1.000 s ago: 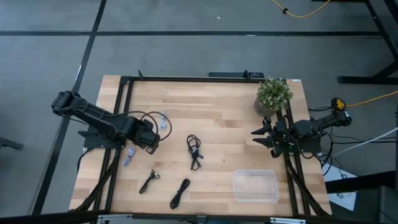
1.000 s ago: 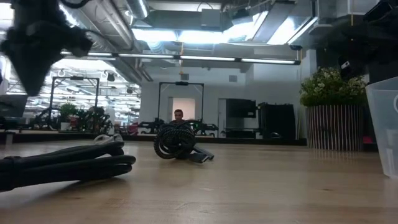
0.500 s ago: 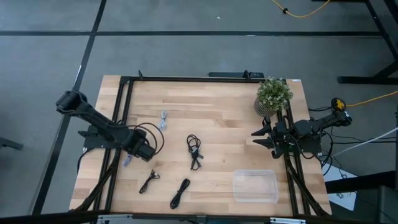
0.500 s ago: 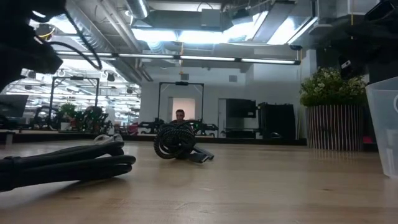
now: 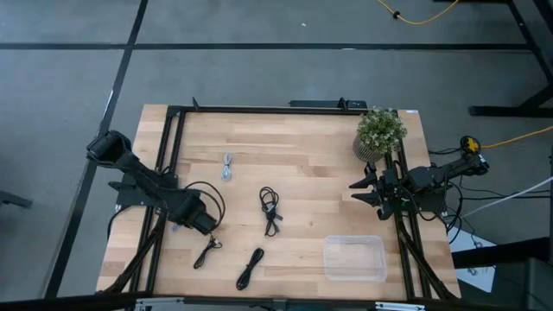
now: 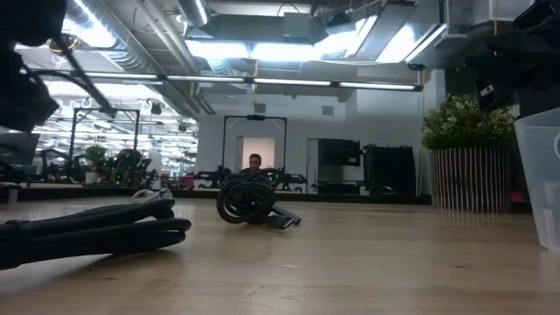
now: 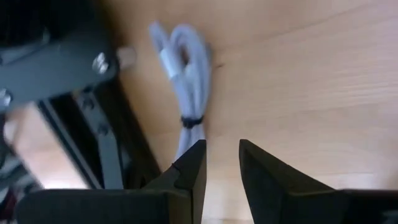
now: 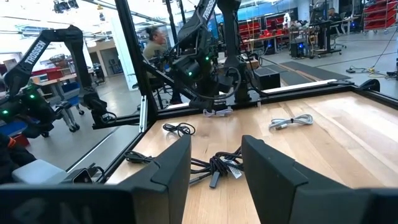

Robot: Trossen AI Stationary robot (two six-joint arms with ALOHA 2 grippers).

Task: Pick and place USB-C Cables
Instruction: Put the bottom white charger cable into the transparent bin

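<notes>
From above, your left gripper (image 5: 206, 224) hides the grey cable (image 7: 189, 81) at the table's (image 5: 328, 155) left edge; its wrist view shows parted fingers just short of it. Right gripper (image 5: 361, 192) open, parked right.

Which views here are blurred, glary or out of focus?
Left wrist view: soft all over, the white cable and the left gripper blurred. Low view: ceiling lights glare, the near black cable is fuzzy, and a dark arm part at the left edge is a blur. High view: even light, faint shadows. Right wrist view: fairly sharp, right gripper slightly soft.
</notes>
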